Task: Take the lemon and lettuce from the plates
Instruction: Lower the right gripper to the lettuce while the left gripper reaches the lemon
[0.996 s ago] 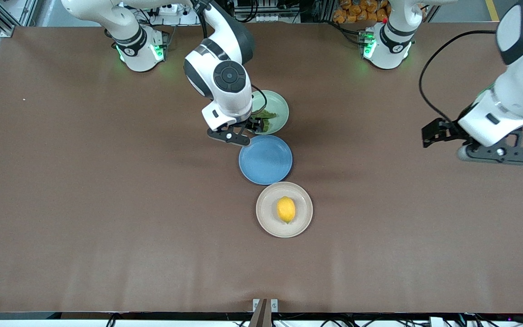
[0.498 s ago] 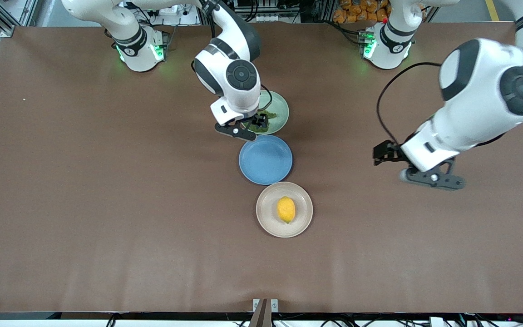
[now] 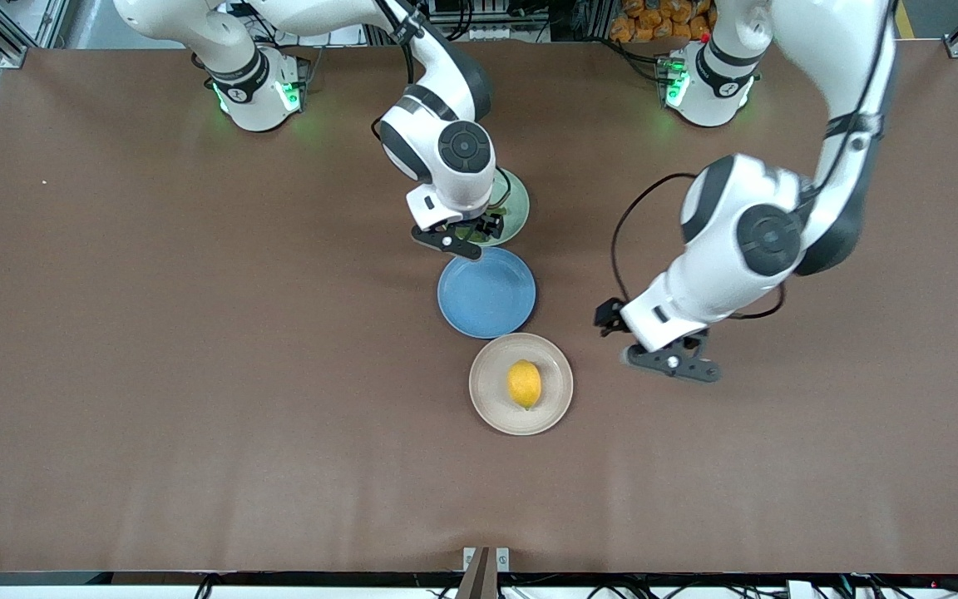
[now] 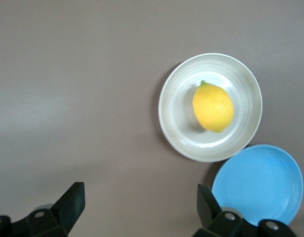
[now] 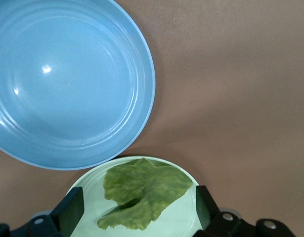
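Observation:
The yellow lemon (image 3: pixel 524 383) (image 4: pixel 213 107) lies on the beige plate (image 3: pixel 487 366) (image 4: pixel 176 128), the plate nearest the front camera. The green lettuce (image 5: pixel 144 195) lies on the pale green plate (image 3: pixel 516 202) (image 5: pixel 184 219), the plate farthest from that camera. My right gripper (image 3: pixel 466 235) (image 5: pixel 138 202) hangs open just over that plate, one finger on each side of the leaf, and it hides the leaf in the front view. My left gripper (image 3: pixel 669 359) (image 4: pixel 139 200) is open and empty over bare table beside the beige plate, toward the left arm's end.
An empty blue plate (image 3: pixel 486 292) (image 5: pixel 67 79) (image 4: pixel 258 182) sits between the two other plates, close to both rims. Brown tabletop (image 3: pixel 196 374) stretches wide toward both arms' ends.
The left arm has swung in from its end of the table toward the beige plate. The right gripper has shifted over the green plate to straddle the lettuce. Both stay open.

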Controlling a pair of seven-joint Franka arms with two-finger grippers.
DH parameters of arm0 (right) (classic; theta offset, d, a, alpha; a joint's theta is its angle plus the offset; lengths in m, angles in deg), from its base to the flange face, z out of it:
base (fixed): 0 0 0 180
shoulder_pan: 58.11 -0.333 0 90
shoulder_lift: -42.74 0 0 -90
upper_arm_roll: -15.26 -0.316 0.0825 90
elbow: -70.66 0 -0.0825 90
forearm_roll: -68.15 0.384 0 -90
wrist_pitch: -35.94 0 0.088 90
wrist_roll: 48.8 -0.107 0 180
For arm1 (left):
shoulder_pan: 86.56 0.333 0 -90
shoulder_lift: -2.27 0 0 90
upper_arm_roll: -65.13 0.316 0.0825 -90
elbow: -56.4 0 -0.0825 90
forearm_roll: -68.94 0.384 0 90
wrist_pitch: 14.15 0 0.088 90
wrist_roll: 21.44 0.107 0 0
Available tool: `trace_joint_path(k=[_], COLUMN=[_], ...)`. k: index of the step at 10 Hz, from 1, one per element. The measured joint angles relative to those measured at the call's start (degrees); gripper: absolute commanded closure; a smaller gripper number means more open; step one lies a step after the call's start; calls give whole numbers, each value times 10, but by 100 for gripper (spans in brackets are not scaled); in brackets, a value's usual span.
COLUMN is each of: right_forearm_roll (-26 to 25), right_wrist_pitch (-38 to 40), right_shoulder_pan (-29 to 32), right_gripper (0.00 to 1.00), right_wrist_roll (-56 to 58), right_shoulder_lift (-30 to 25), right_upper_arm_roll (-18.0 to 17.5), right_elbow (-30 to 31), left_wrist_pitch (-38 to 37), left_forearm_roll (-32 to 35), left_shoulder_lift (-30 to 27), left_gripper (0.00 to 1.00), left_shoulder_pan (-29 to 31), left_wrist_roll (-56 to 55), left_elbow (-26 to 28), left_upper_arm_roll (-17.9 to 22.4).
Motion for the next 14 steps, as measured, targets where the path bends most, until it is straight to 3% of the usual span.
trace_joint_path(k=[3,10,14], right_forearm_roll=[0,0,0], right_wrist_pitch=[-9,-73,-76], right_shoulder_pan=[-14,-29,-35], right_gripper=[0,0,0], right_wrist_roll=[-21,-75,-76], right_shoulder_lift=[5,35,35], right_upper_arm_roll=[0,0,0], right_elbow=[0,24,29], left_wrist_pitch=[77,126,212], left_forearm_roll=[0,0,0], left_shoulder_lift=[60,99,154], left_gripper=[0,0,0], left_shoulder_pan=[-25,-49,-71], left_wrist_roll=[-35,-80,-123], left_elbow=[-2,-19,-25], left_upper_arm_roll=[0,0,-1])
